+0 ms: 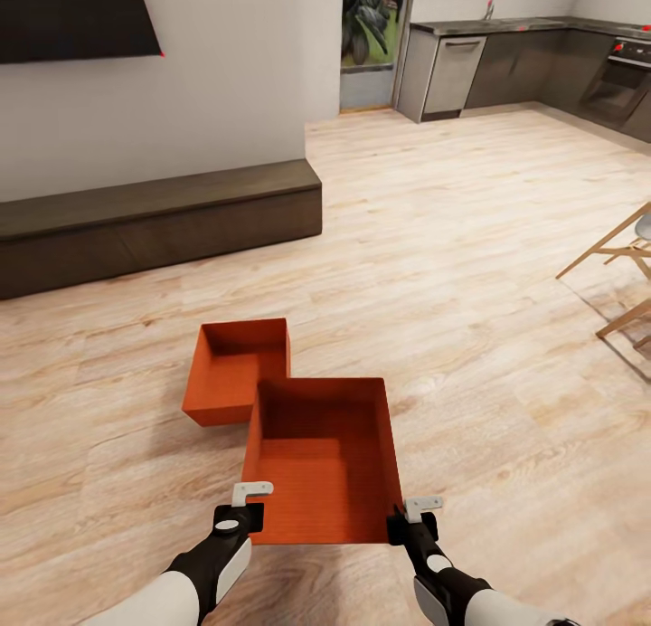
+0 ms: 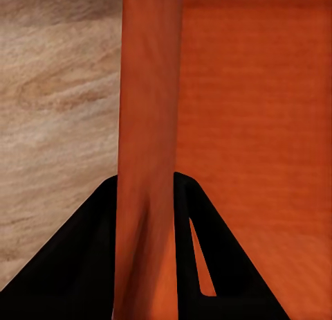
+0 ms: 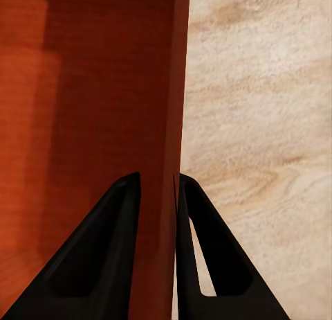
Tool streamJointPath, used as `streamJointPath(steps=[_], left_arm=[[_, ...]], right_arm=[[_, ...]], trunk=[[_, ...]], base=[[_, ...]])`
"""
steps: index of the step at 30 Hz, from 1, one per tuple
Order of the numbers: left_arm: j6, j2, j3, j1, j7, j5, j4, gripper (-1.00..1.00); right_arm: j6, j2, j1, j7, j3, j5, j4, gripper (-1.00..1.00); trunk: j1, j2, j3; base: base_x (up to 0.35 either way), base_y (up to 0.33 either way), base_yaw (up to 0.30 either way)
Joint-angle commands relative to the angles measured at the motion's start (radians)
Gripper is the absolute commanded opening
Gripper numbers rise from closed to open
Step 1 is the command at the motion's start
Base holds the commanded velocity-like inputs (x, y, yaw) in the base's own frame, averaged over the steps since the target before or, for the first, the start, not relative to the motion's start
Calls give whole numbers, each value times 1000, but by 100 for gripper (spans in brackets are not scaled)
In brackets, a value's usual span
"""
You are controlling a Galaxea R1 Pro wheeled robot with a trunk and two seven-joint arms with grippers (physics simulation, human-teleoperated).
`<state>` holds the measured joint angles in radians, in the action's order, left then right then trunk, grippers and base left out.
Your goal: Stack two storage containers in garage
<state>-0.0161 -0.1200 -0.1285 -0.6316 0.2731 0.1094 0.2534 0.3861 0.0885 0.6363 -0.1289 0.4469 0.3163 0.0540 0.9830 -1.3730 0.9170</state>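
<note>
Left claw (image 1: 242, 510) clenched on near-left corner wall of the near container (image 1: 321, 459); thin orange wall pinched between the two black fingers (image 2: 83, 264) in the left wrist view. Right claw (image 1: 412, 517) likewise clamped on the near-right corner wall, one finger inside, one outside (image 3: 207, 258). Both forearms low, reaching forward and roughly parallel, wrists level with the bin rim, claws pointing away from the trunk.

Held bin directly ahead of and between the claws, long axis running away from the robot, open top up, apparently lifted just clear of the wood-plank floor (image 1: 470, 246) — contact with floor hard to tell. Second container (image 1: 235, 373) just beyond and to the left of the left claw, on the planks, its near-right corner overlapped by the held bin's far-left corner; touching or not, cannot tell. Left arm nearer to it.

Further out: long low dark cabinet (image 1: 154, 219) ahead-left by the white wall, TV (image 1: 77, 15) above, kitchen units (image 1: 524, 61) far ahead-right, wooden chair legs (image 1: 624, 273) to the right. Still living room; carry to garage pending.
</note>
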Motion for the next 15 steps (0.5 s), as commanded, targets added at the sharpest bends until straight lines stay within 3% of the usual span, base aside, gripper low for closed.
streamJointPath(steps=[1, 15], left_arm=[[-2, 0, 8, 0, 11, 0, 3, -100], [-2, 1, 9, 0, 11, 1, 0, -100]], right_arm=[[0, 0, 0, 0, -13, 0, 0, -100], [0, 1, 0, 0, -13, 0, 0, -100]], trunk=[[-4, 7, -3], [-58, 105, -47]], base=[[0, 0, 0], [0, 0, 0]])
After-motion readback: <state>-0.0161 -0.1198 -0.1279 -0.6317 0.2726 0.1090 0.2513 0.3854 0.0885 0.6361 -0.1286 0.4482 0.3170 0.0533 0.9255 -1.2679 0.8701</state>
